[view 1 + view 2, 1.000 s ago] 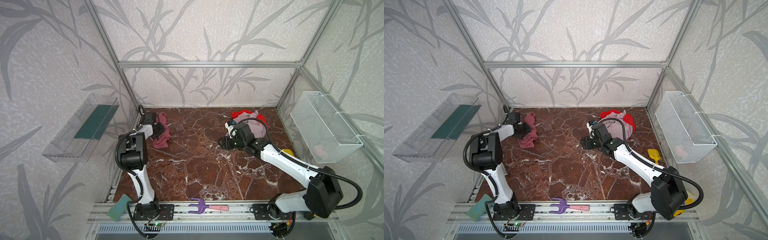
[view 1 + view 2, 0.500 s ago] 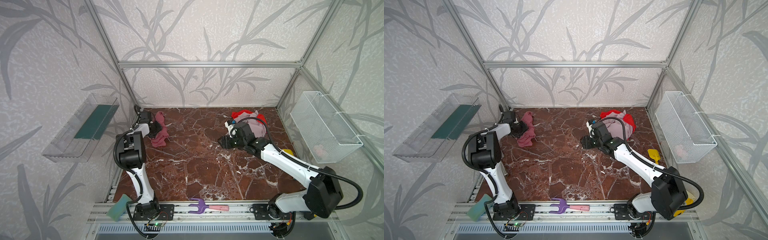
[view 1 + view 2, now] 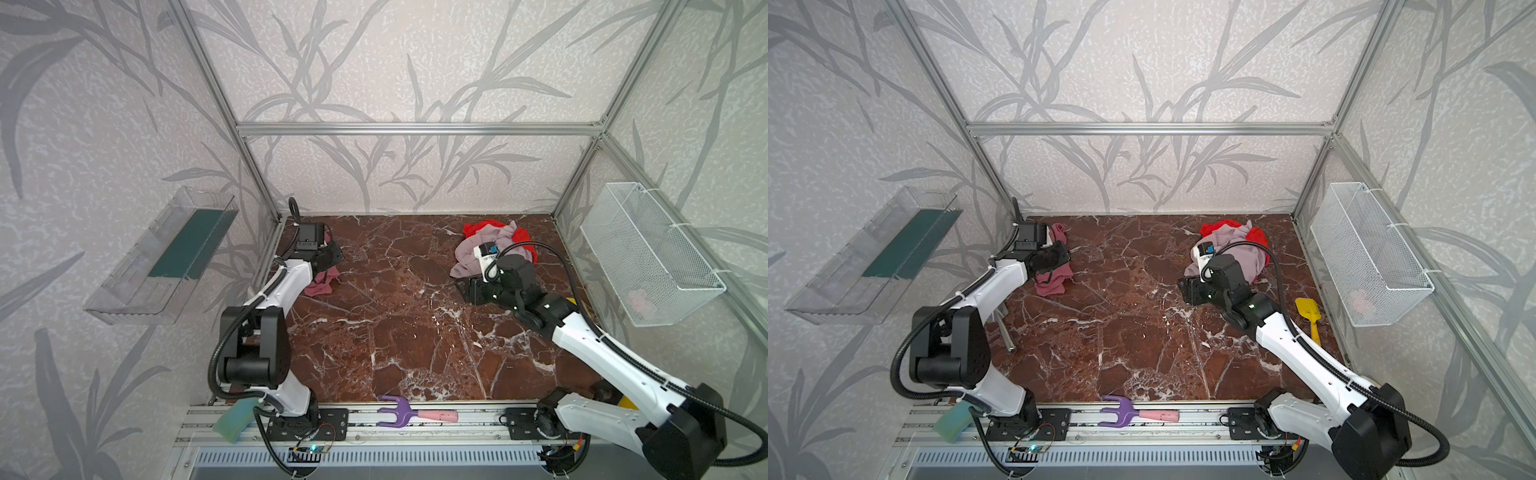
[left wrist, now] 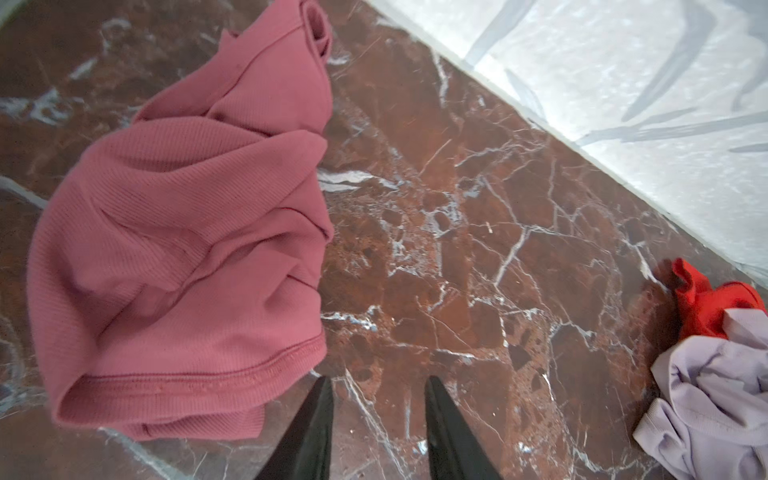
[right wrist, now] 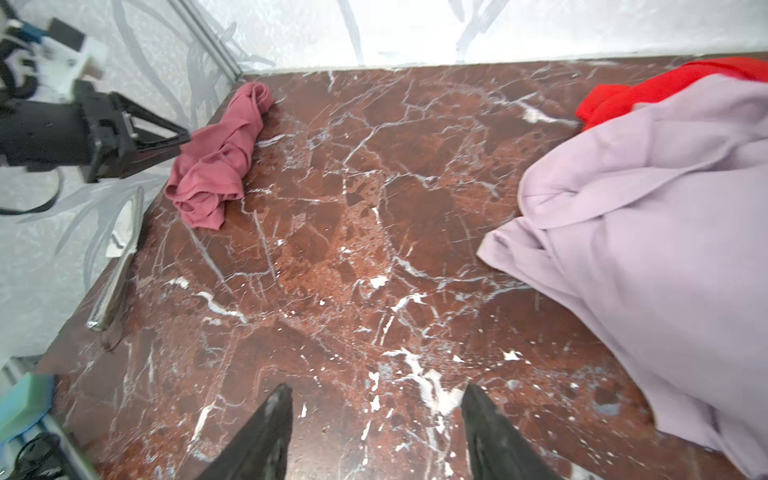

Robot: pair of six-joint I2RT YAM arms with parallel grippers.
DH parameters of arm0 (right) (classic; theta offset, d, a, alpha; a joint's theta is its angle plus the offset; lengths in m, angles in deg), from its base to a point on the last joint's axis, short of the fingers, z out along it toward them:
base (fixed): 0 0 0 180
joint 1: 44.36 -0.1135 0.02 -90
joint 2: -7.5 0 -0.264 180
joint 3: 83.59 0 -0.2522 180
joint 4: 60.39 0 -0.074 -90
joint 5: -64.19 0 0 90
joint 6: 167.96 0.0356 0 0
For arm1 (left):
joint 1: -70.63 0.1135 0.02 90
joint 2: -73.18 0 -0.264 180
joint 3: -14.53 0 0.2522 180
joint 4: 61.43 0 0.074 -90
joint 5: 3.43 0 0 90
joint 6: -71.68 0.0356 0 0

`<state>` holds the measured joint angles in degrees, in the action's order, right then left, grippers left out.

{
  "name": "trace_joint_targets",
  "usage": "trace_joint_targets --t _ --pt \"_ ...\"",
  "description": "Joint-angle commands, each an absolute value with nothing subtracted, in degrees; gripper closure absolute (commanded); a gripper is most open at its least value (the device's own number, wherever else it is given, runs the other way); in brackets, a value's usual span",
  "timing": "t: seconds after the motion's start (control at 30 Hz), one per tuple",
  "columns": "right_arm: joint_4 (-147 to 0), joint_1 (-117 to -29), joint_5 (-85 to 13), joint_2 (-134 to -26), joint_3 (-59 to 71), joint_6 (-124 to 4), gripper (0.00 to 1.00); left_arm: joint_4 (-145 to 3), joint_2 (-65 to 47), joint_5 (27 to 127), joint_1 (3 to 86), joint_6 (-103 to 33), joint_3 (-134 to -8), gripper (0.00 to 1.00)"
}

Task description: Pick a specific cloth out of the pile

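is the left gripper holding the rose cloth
No, the left gripper has jaws apart over bare marble, the rose cloth lying beside them.

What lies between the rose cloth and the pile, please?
Nothing: only bare marble between the rose cloth and the pile, clearest in the right wrist view.

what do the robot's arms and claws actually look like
Both the left arm and right arm have white shells with bulky black joints. A black ribbed cable loops along each. The left claw and right claw are black, with two tapered, pointed fingers.
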<state>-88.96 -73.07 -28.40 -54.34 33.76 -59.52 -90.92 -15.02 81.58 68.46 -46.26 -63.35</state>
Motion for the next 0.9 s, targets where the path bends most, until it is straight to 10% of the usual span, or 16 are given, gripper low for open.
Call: trace_joint_targets --t 0.0,0.07,0.17,0.4,0.87 --pt "-88.3 -69.3 -23.4 -50.7 36.6 -62.3 0.33 -90.4 -8.5 89.4 67.9 -42.4 -58.3 0.61" --pt "-86.5 -66.7 -21.7 -48.9 39.2 -64.3 0.30 -89.3 -4.5 92.4 67.7 -41.2 -54.8 0.56" --pt "-80.4 -64.3 -16.0 -46.9 44.8 -68.3 0.25 -86.5 0.5 98.1 67.7 -39.6 -49.9 0.13" --pt "-61.5 -59.2 -0.5 -49.1 56.6 -75.3 0.23 -82.3 2.2 103.5 67.7 -33.7 -46.0 0.12" --pt "-21.9 -55.9 0.1 -73.2 63.8 -82.7 0.19 -59.7 -0.3 104.9 69.9 -24.9 -35.5 0.10"
